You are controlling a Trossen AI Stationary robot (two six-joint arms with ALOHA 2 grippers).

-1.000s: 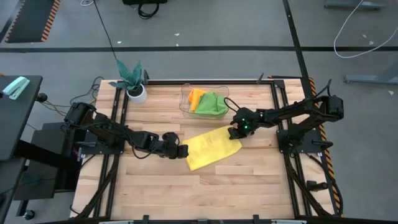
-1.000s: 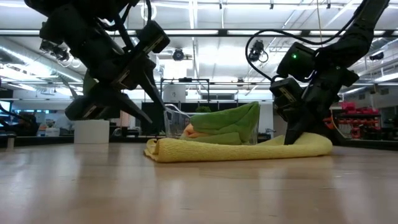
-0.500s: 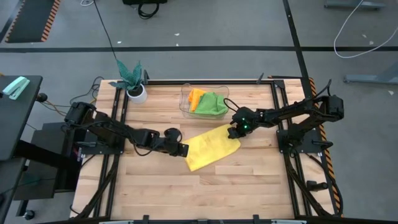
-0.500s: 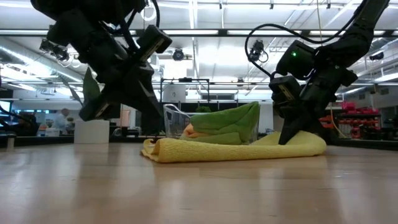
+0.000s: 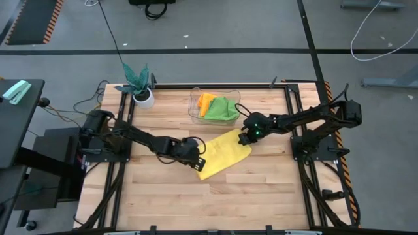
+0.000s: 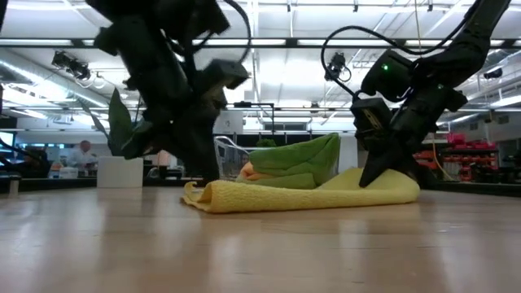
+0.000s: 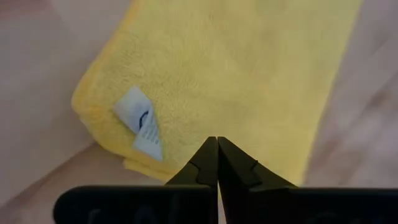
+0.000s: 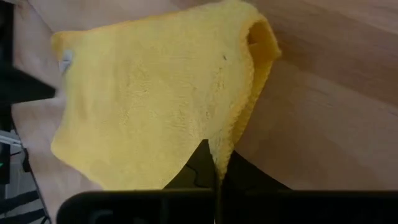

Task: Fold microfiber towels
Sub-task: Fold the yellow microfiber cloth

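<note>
With only the right gripper pinching the yellow towel (image 5: 224, 154) lying mid-desk (image 5: 261, 196), the fold step is starting. Left gripper (image 5: 196, 162) is shut empty above the tagged end, right gripper (image 5: 244, 139) is closed on the opposite end near the clear bin (image 5: 193, 109) holding the orange towel (image 5: 206, 101) and green towel (image 5: 224, 108). Next move probably calls for lifting one end over the other, edges aligned.

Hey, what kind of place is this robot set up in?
Probably a robotics lab or workshop: a wooden table on a metal frame, taped concrete floor with loose cables, and an open hall with ceiling strip lights behind.
</note>
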